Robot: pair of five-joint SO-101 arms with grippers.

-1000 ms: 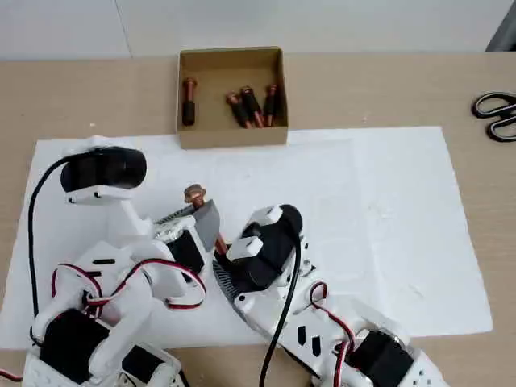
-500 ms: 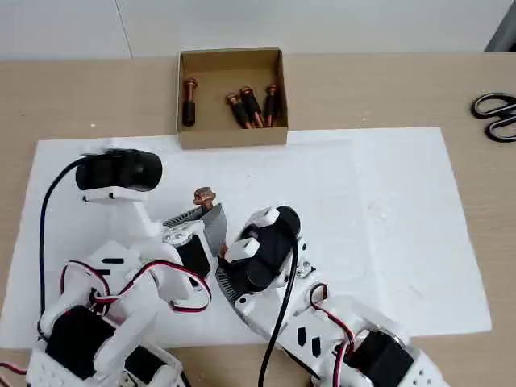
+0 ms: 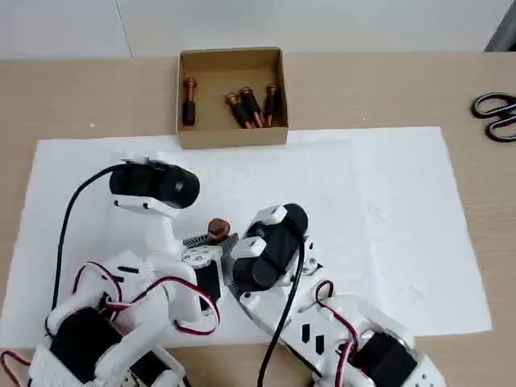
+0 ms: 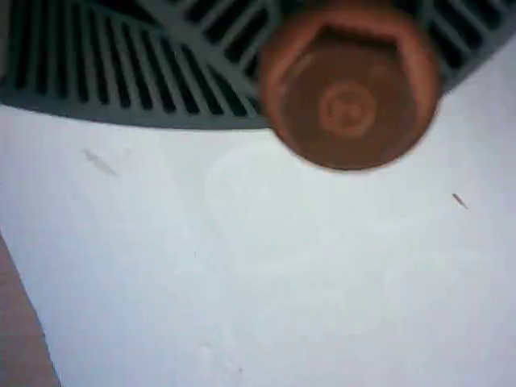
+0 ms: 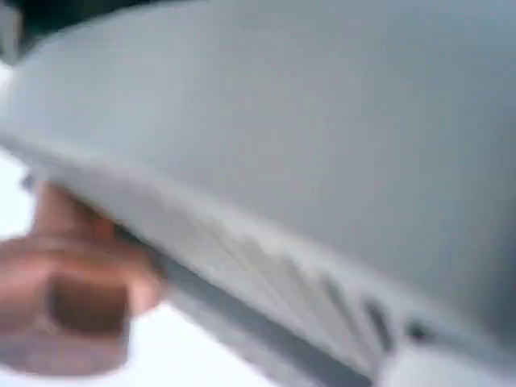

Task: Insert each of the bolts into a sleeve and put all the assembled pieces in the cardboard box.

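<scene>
We judge the task nearly done — four assembled pieces [image 3: 250, 107] lie in the cardboard box [image 3: 232, 137] at the table's [image 3: 81, 89] far edge, the left claw [image 3: 211, 240] pinches one bolt [image 3: 218, 229] over the white paper — the right claw's [image 3: 232, 251] state we cannot tell.

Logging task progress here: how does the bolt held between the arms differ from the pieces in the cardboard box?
The bolt stands head-up in the left end effector above the white paper; the four pieces lie on their sides in the cardboard box. The pieces show dark sleeves on their shanks; the bolt's shank is hidden. Both have copper-coloured heads.
</scene>
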